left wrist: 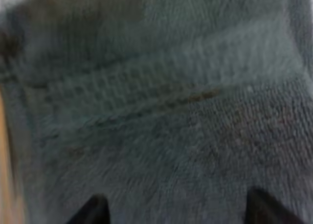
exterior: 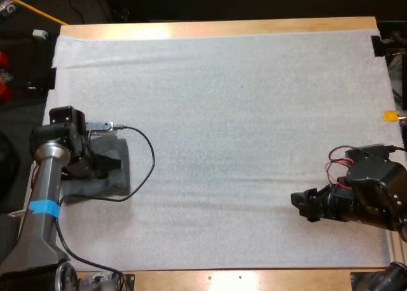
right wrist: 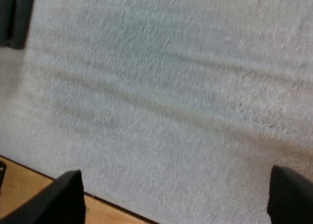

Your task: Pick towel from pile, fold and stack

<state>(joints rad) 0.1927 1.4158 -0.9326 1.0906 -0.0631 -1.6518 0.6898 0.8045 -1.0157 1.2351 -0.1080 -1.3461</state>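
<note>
The left end effector (left wrist: 178, 212) is seen open just over a dark grey-green terry towel (exterior: 121, 176) on the white mat (exterior: 222, 113). The right end effector (right wrist: 176, 199) is spread open above bare mat.

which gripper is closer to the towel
Left. The left gripper is right over the towel; the right gripper sits over bare mat, far off on the opposite side.

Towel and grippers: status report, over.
Left gripper open, close over the towel at the left edge of the mat. Right gripper open over bare mat, right side. Nothing in the way.
</note>
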